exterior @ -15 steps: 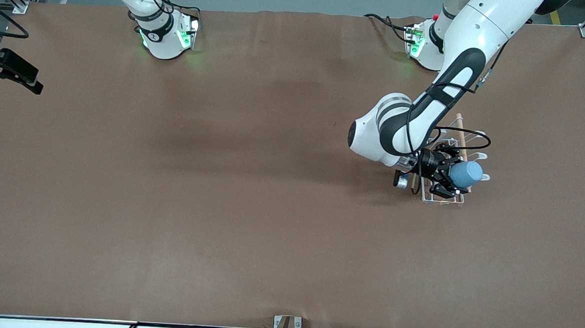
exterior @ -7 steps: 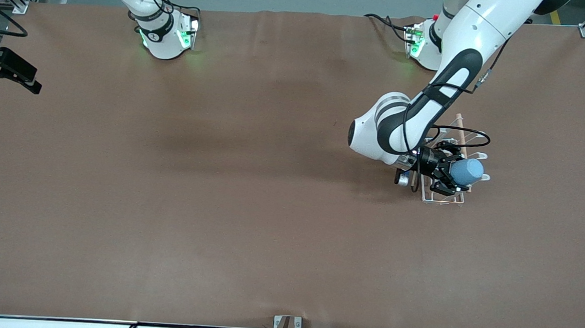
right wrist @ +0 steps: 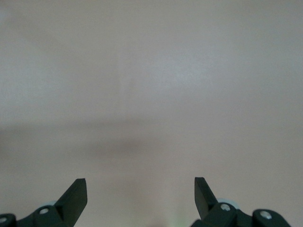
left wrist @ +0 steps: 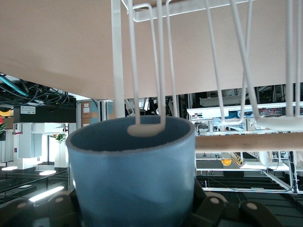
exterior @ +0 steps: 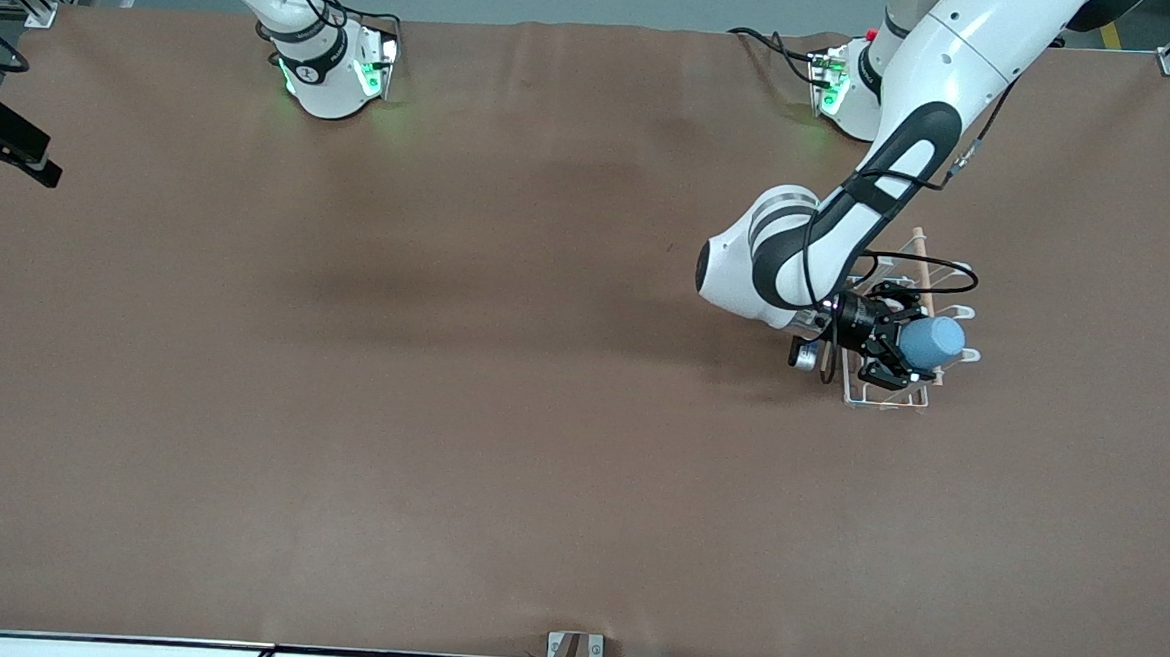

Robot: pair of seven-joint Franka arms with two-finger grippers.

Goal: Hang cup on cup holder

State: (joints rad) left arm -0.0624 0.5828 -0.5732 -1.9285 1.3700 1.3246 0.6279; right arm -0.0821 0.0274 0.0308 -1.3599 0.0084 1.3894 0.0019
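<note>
The left end effector [exterior: 902,347], black and two-fingered, is clamped on the cup [exterior: 933,343], a smooth, matte, light-blue tumbler of slightly tapered form, held upside down over the cup holder [exterior: 882,396]. The cup holder is a white wire rack with a rectangular base and thin looped prongs, topped by a pale wooden rod [exterior: 921,254]; it stands on the brown, felt-like desk [exterior: 502,384] toward the left arm's end. In the left wrist view, the rounded tip of one looped prong [left wrist: 146,128] sits at the cup's [left wrist: 135,179] open mouth, with the wooden rod [left wrist: 246,142] running just beside the rim. The right end effector [right wrist: 140,194] waits with its dark fingers [right wrist: 75,196] spread wide apart, gripping nothing, above bare desk surface; the front view shows it at the desk's edge at the right arm's end.
</note>
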